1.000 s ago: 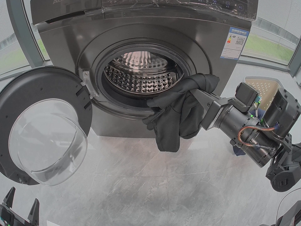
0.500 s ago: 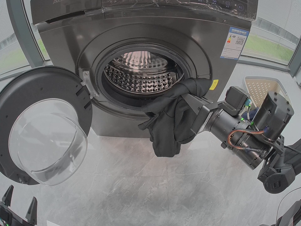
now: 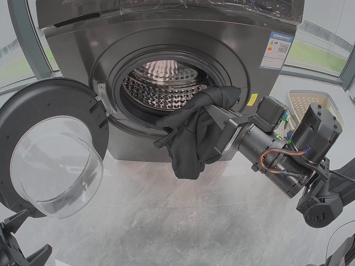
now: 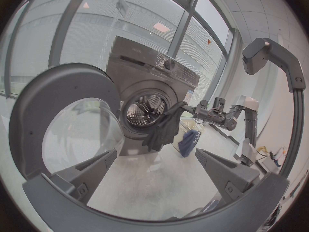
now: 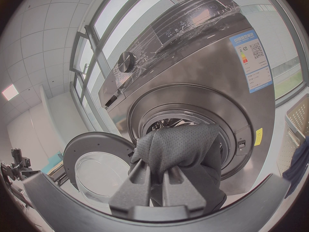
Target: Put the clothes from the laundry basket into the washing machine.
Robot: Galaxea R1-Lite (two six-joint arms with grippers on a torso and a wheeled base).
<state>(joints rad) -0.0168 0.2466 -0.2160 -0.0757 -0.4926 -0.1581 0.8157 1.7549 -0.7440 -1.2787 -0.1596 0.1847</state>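
The grey front-loading washing machine (image 3: 166, 30) stands with its round glass-windowed door (image 3: 48, 130) swung wide to the robot's left, and the perforated steel drum (image 3: 162, 82) looks bare of laundry as far as its visible part goes. The right claw (image 5: 156, 174) is clamped together on a bunched black fabric garment (image 3: 188, 137), holding it at the right-hand edge of the opening. The upper fold lies in front of the door ring while the long tail hangs below the ring, in front of the machine's lower panel and above the floor. By my reading the task is at an early stage: this piece is carried to the mouth but not yet inside, and it has to go further in before it is let go, or the tail may slide out over the rim. The left claw (image 4: 156, 152) is low near the door, its fingers apart and holding nothing. The left wrist view gives what the head view hardly does: a dark blue cloth (image 4: 189, 142) draped over the rim of the beige perforated plastic laundry basket (image 4: 183, 123) beside the machine, so at least one more piece is left. The right wrist view alone makes plain how the fingers pinch the fabric.
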